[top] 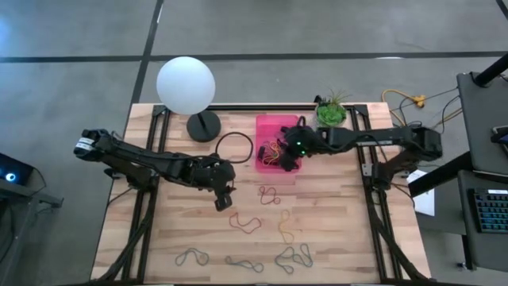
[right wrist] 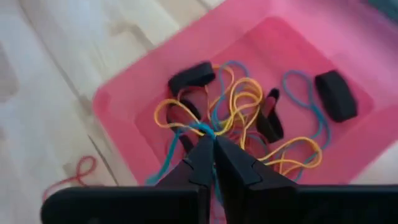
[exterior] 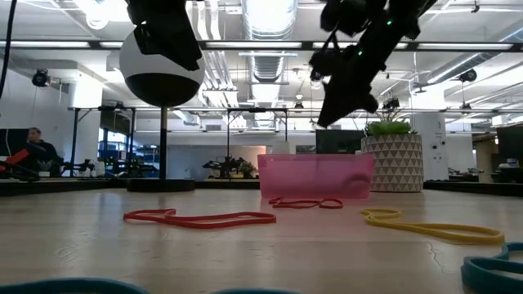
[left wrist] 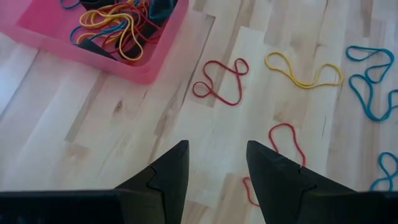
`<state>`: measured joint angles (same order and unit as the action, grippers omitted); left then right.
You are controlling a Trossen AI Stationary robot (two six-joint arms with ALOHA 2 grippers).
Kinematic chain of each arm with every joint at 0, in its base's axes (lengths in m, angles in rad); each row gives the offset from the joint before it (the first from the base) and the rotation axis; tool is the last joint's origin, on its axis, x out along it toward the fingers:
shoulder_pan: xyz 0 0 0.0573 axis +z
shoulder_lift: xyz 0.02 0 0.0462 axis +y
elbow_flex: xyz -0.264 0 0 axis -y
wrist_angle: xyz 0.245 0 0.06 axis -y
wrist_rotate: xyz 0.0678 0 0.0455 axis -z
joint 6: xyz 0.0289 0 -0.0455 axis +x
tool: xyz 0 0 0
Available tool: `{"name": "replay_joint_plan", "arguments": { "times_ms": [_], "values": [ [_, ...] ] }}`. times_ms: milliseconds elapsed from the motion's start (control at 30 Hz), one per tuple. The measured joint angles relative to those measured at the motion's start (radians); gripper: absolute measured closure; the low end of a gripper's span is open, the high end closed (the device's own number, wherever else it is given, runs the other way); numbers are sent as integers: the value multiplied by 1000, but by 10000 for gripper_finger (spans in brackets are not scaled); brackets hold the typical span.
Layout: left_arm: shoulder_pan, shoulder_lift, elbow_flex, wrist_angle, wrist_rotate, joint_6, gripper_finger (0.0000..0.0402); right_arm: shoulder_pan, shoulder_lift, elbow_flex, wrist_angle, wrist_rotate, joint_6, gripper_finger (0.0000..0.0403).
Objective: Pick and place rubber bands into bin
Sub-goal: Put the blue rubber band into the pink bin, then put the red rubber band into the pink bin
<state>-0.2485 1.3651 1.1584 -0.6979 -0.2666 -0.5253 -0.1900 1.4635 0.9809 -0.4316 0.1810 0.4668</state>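
1. Bare wood is left ahead of the left gripper (left wrist: 216, 163), short of a red rubber band (left wrist: 219, 81).
2. Room below the right gripper (right wrist: 214, 149) is bounded by the bin (right wrist: 124, 93) walls.
3. The plant pot (top: 331, 113) and lamp (top: 186, 86) are stood beside the bin.

The high view looks straight down on the whole bench (top: 198, 246). The low view sits at bench height, facing level across it into the room. Each wrist view looks down closely past its own jaws. All four share the pink bin (top: 274, 127).
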Motion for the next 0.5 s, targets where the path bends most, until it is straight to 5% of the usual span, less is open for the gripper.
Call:
{"name": "replay_joint_plan", "arguments": {
  "times_ms": [200, 500],
  "values": [
    [0, 1, 0, 0, -1, -22, 256, 47, 102, 79, -71, -34, -36, 367],
    [-1, 1, -2, 0, 1, -55, 256, 144, 125, 172, -203, -1, -244, 242]
  ]
}}
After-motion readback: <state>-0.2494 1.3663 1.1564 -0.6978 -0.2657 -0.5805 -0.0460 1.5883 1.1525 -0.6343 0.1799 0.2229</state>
